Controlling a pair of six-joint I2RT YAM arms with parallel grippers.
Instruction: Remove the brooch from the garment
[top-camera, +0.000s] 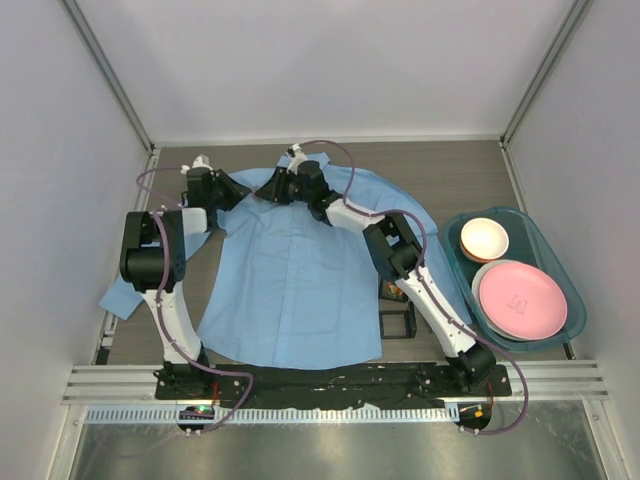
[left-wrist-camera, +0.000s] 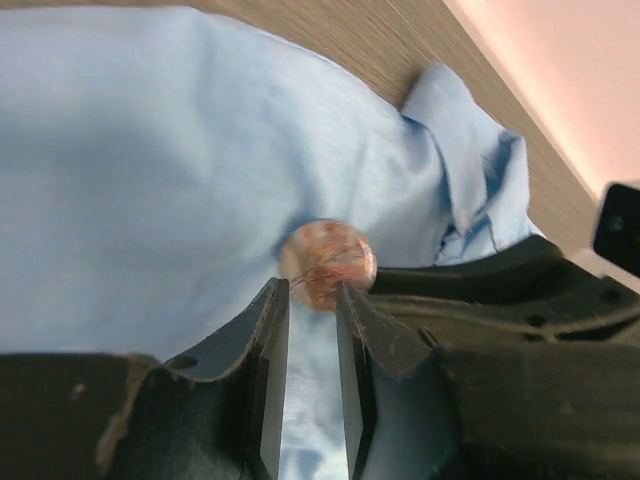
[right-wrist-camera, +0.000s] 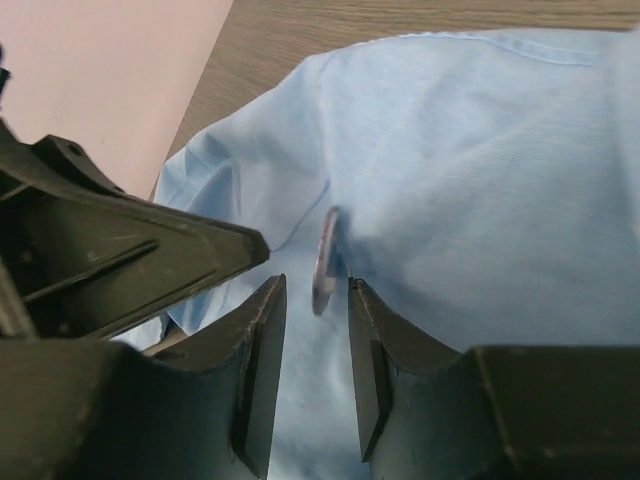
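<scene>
The light blue shirt (top-camera: 290, 280) lies flat on the table with its collar at the far side. A round orange-pink brooch (left-wrist-camera: 328, 264) is pinned near the collar. In the top view it is hidden between the two grippers. My left gripper (left-wrist-camera: 312, 290) is open by a narrow gap, its tips right at the brooch's near edge. My right gripper (right-wrist-camera: 317, 285) is open, and the brooch (right-wrist-camera: 324, 262) shows edge-on just past and between its tips, touching neither. Both grippers meet at the collar, left (top-camera: 228, 190) and right (top-camera: 272, 188).
A teal tray (top-camera: 556, 262) at the right holds a pink plate (top-camera: 520, 300) and a small bowl (top-camera: 484, 238). A black frame-like object (top-camera: 396, 322) lies by the shirt's right hem. White walls enclose the table on three sides.
</scene>
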